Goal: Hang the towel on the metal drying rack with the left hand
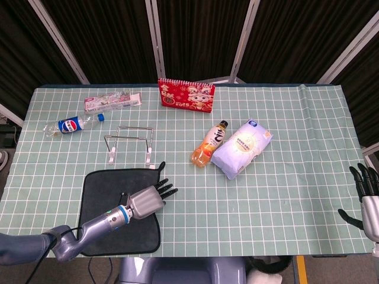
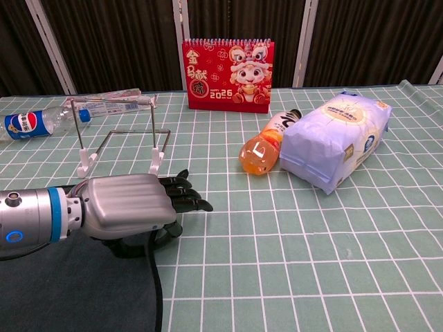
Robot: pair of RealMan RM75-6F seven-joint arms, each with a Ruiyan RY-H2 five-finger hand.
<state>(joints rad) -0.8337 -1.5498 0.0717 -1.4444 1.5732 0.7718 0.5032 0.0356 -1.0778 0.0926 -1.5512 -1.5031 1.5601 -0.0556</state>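
Observation:
The dark towel (image 1: 112, 207) lies flat at the table's front left, also in the chest view (image 2: 69, 290). My left hand (image 1: 145, 199) rests over its right edge, fingers pointing right past the edge. In the chest view the left hand (image 2: 128, 206) has its thumb tucked under the palm, and the towel's edge rises up to it, pinched there. The metal drying rack (image 1: 129, 142) stands just behind the towel, seen in the chest view as the rack (image 2: 118, 131). My right hand (image 1: 365, 190) hangs off the table's right side, fingers apart, holding nothing.
An orange drink bottle (image 1: 208, 144) and a pale blue packet (image 1: 241, 148) lie at mid-table. A red calendar (image 1: 186, 94) stands at the back. A Pepsi bottle (image 1: 74, 124) and a clear wrapped pack (image 1: 112, 100) lie at the back left.

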